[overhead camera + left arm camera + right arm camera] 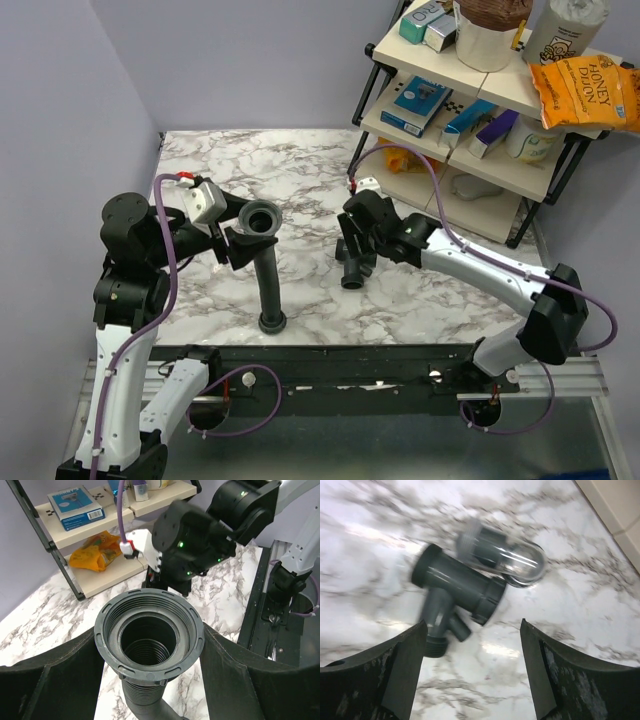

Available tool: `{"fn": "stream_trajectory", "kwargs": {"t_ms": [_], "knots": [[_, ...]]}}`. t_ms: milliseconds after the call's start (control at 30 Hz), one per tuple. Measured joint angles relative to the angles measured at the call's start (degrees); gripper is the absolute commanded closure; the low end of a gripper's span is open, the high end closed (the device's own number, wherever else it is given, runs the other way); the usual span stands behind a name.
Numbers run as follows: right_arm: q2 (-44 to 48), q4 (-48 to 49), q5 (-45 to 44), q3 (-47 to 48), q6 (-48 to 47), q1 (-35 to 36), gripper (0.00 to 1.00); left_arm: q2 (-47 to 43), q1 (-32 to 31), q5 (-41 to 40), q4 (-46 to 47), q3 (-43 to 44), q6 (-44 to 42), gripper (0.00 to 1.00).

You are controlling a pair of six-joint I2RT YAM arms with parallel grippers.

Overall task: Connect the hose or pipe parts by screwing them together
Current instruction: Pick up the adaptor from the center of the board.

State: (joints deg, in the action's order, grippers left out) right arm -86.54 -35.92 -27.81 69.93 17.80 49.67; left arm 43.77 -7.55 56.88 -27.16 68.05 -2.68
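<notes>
left fingers [55, 680]: clamped on the hose [268, 270] at its top collar, propping it upright with the threaded mouth exposed.
hose: foot on the desk [300, 180], at 8 o'clock of the fitting [460, 587].
right fingers [395, 670]: apart, above the lying fitting, probably to grasp it.

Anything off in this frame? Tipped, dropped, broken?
Only the Y-shaped fitting: it lies on its side on the marble table, unheld, under the open right gripper. The ribbed hose stands near upright, its top collar clamped in the left gripper. No spill or damage visible; the right wrist view is blurred.
</notes>
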Motion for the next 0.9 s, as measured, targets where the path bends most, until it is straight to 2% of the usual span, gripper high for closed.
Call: {"fn": "stream_trajectory", "kwargs": {"t_ms": [100,233,400,900], "knots": [[0.42,0.02,3.8,3.98,2.62,1.73,0.21,-0.04,0.0,0.39,0.37,0.0,0.39,1.0],[-3.91,-0.44,7.1,6.54,5.75,3.15,0.25,-0.24,0.0,0.61,0.55,0.02,0.59,1.0],[-9.55,-2.73,9.4,6.19,8.55,3.69,0.31,-0.57,0.0,0.68,0.55,0.02,0.59,1.0],[-15.02,-4.13,9.88,2.03,10.71,3.91,0.31,-0.96,0.0,0.76,0.44,0.5,0.52,1.0]]}}
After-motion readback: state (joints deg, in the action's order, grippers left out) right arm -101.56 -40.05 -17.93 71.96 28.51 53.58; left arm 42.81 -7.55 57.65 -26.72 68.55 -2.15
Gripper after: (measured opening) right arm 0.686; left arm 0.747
